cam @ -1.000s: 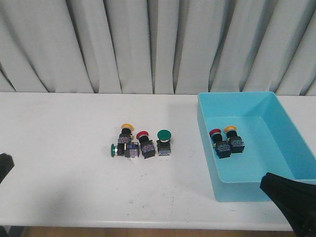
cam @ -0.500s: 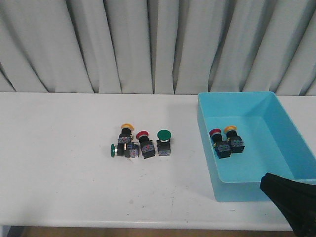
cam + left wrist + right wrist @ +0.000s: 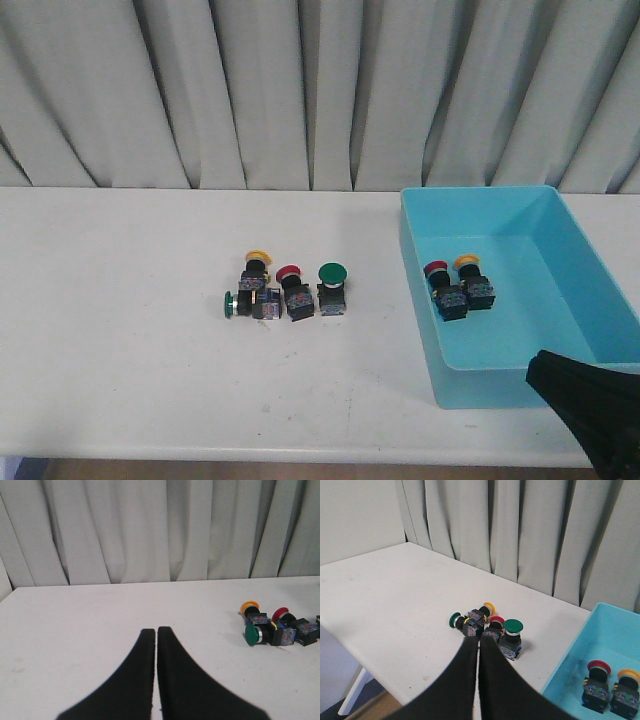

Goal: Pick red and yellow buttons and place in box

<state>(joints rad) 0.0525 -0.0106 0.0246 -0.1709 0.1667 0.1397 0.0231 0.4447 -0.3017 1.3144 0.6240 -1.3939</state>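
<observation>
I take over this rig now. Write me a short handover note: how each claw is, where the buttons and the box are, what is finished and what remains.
Left claw: shut, empty, held above the table to the left of the button cluster.
Right claw: shut, empty, at the table's near right edge by the box.
Done: one red button and one yellow button stand side by side in the box.
Left: a yellow button and a red button sit in the cluster at the table's middle.
Leave the two green buttons there, one upright, one on its side.
</observation>
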